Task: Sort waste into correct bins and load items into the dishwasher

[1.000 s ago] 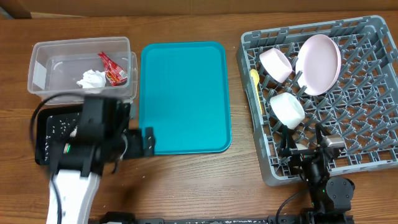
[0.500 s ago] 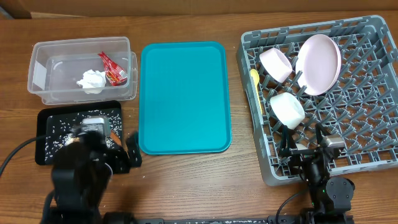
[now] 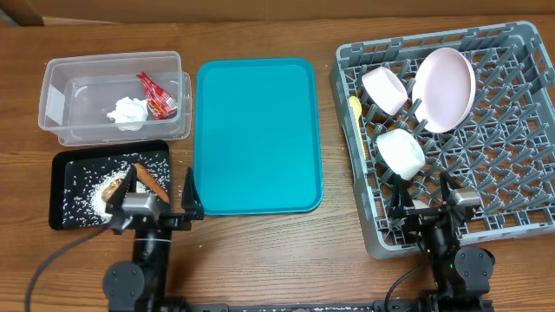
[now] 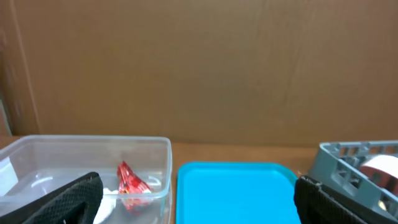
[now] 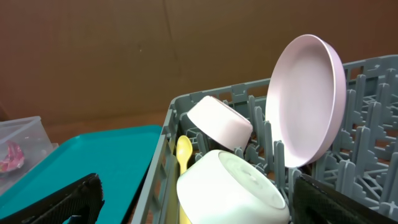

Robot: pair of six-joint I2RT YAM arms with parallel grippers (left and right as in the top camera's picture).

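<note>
Arms raised: my left end effector (image 3: 155,193) faces the tub (image 3: 52,97), my right end effector (image 3: 422,204) the rack (image 3: 438,41), both released and empty.

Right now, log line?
left pincer open, empty | right pincer open, empty | clear tub: napkin, red wrapper | black tray: rice, lump, stick | rack: plate, two bowls, spoon

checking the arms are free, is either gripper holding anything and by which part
Nothing is held. The left gripper and the right gripper are both open, with nothing gripped between their fingers.
</note>
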